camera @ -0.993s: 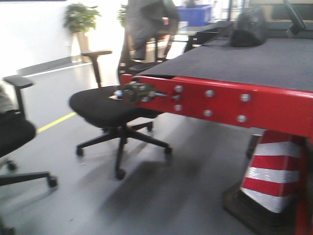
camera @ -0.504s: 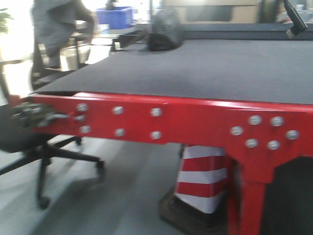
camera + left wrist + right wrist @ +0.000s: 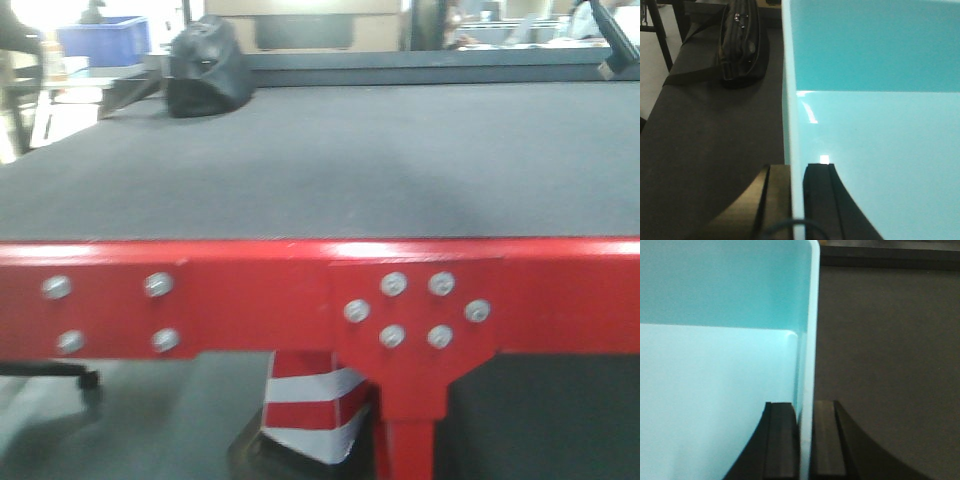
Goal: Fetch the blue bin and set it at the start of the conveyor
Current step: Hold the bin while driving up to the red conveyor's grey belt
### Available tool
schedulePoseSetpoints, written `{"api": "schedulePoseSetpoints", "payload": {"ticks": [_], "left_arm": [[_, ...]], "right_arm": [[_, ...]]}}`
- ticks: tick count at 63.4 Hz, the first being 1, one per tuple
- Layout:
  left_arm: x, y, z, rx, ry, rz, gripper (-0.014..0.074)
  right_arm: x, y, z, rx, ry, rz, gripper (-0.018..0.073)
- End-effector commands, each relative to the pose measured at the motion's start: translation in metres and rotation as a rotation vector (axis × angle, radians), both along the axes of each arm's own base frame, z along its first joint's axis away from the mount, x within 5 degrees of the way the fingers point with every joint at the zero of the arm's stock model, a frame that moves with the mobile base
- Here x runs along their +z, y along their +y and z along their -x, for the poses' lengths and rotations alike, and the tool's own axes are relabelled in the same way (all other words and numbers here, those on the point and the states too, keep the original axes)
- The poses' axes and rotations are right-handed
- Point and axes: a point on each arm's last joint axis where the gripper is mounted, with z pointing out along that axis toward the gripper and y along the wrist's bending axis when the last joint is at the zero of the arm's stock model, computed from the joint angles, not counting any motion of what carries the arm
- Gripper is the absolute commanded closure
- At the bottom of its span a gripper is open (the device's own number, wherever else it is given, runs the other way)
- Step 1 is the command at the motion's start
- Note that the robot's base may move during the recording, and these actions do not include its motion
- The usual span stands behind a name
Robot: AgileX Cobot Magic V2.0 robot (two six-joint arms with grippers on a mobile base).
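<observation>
Right, we have the left end effector [image 3: 796, 200] and right end effector [image 3: 805, 440] each clamped on the blue bin [image 3: 880, 140] rim. Fetch looks done. The conveyor start [image 3: 350, 170] shows just outside both; lowering and release remain.

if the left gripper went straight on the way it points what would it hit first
Probably the dark belt surface, beside the blue bin wall the left gripper clamps; depth unclear, it may slip past.
</observation>
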Motion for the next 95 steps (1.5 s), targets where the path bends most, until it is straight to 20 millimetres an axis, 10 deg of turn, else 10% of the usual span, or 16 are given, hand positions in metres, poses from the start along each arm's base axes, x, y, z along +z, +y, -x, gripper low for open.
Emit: {"api": "schedulePoseSetpoints", "payload": {"ticks": [1,95], "left_arm": [[0.0129,0.0000,0.0067,-0.017,-0.071,0.010,0.0708],[0.0129,0.0000,0.0067,-0.017,-0.071,0.010,0.0708]], "right_arm": [[0.0085,-0.0030,0.0042,0.001,-0.044,0.013,0.0721],[0.0085,-0.0030,0.0042,0.001,-0.044,0.013,0.0721]]}}
